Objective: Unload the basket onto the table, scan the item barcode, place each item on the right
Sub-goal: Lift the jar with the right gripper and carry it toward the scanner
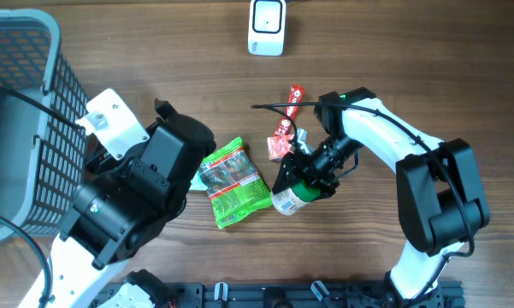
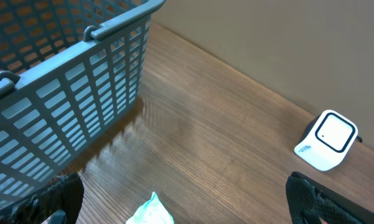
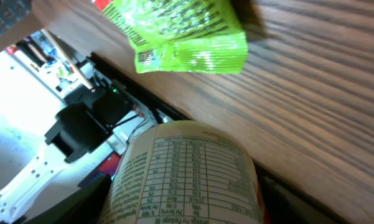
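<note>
- The right claw [image 1: 299, 182] is found clenched on a small labelled bottle [image 1: 289, 202], which is gripped across its body
- The bottle is located near the front middle of the bench [image 1: 410, 68], just right of a green snack packet [image 1: 231, 181]; whether it rests on the wood or is lifted cannot be told
- In the right wrist view a printed table of figures is seen on the bottle label; no barcode can be made out there
- The left claw [image 2: 185, 202] is noted released, its fingertips [image 2: 62, 199] spread wide with nothing gripped; only a corner of a pale turquoise-white item is seen low between them
- A white scanner [image 1: 267, 26] is observed at the far edge, well apart from the bottle
- A red packet [image 1: 284, 128] lies just behind the right claw
- A grey basket [image 1: 26, 111] stands at the left end
</note>
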`<action>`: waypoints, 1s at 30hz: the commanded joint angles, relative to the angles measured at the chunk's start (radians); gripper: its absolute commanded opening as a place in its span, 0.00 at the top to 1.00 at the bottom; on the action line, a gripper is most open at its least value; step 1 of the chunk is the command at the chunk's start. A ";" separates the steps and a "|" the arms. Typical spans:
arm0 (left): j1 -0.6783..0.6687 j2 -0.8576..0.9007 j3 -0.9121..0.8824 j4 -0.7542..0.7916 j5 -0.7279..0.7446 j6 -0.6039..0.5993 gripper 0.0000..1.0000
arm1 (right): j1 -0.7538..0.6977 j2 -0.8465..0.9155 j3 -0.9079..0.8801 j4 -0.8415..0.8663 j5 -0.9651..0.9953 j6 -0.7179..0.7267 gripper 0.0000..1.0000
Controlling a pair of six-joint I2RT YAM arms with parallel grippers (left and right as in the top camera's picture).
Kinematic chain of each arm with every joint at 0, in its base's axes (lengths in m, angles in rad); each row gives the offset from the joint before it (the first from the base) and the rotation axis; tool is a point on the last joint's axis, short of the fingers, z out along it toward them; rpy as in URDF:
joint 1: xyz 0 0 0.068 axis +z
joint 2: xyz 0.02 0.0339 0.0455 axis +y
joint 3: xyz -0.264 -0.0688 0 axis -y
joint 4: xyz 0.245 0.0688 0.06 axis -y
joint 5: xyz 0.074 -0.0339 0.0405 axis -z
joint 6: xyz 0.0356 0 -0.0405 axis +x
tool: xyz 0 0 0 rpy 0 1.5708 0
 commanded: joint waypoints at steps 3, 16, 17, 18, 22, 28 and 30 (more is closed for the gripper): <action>-0.006 0.003 -0.003 -0.001 -0.024 -0.012 0.00 | -0.007 0.016 0.011 -0.029 -0.064 -0.081 0.27; -0.006 0.003 -0.003 -0.001 -0.023 -0.012 0.00 | -0.007 0.016 0.079 0.159 -0.046 -0.075 0.27; -0.006 0.003 -0.003 -0.001 -0.023 -0.012 0.00 | -0.007 0.016 0.106 0.159 -0.046 -0.063 0.27; -0.006 0.003 -0.003 -0.001 -0.023 -0.012 0.00 | -0.007 0.016 0.127 0.161 -0.046 -0.056 0.27; -0.006 0.003 -0.003 -0.001 -0.023 -0.012 0.00 | -0.007 0.016 0.257 0.244 0.034 0.048 0.30; -0.006 0.003 -0.003 -0.001 -0.023 -0.012 0.00 | -0.007 0.016 0.340 0.505 0.237 0.187 0.30; -0.006 0.003 -0.003 -0.001 -0.023 -0.012 0.00 | -0.007 0.017 0.340 0.605 0.247 0.198 0.30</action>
